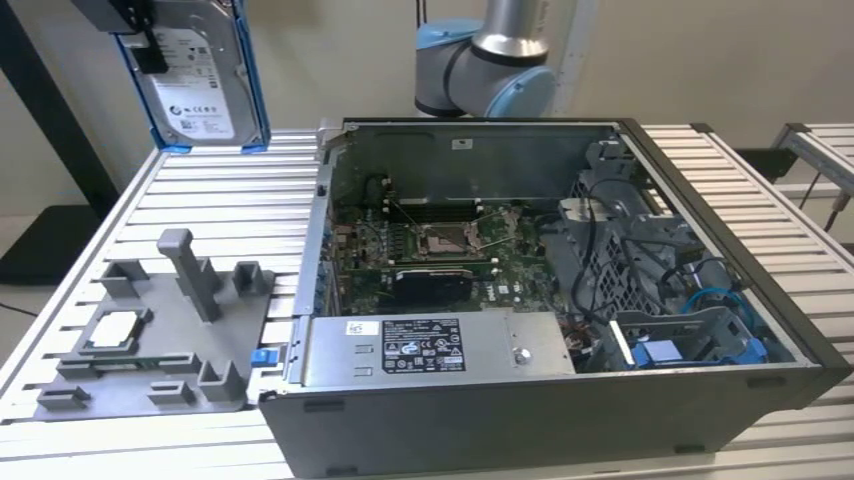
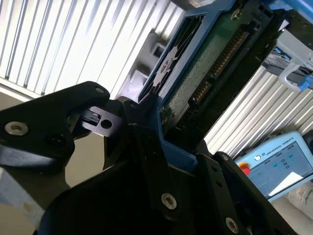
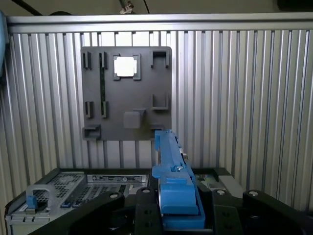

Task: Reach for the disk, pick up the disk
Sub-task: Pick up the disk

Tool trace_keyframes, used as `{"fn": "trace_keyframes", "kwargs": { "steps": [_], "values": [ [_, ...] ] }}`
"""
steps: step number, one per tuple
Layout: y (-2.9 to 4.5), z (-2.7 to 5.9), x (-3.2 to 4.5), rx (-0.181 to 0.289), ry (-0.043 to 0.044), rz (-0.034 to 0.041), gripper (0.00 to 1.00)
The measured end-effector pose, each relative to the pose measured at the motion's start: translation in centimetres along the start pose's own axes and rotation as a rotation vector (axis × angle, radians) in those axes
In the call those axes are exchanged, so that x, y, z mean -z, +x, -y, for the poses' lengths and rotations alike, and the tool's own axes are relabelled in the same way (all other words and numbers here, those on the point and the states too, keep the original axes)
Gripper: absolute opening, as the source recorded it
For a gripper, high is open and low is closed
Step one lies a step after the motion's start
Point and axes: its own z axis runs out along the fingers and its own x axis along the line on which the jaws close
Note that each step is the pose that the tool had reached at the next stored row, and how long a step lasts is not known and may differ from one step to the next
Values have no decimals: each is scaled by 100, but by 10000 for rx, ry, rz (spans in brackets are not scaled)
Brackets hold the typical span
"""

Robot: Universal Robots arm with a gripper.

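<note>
One disk (image 1: 200, 90) clamped edge-on in the tool (image 3: 178, 196), upper left of exterior view, high over counter (image 1: 227, 190); narrow rail grip could slip.

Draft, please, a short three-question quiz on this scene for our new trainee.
1. True or false: the disk hangs clear of the slatted table.
2. Pick one: what sits in the square pocket of the gray tray? A) a flat silver chip B) a fan C) a coiled cable
3. Short answer: what is the gripper shut on?

Key: 1. True; the disk is held upright in the air at the exterior view's left. 2. A. 3. The disk, by its blue rail.
</note>
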Motion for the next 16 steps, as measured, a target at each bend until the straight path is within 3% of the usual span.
{"fn": "trace_keyframes", "kwargs": {
  "steps": [16],
  "values": [
    [-11,458,-29,0,-5,0,0]
  ]
}}
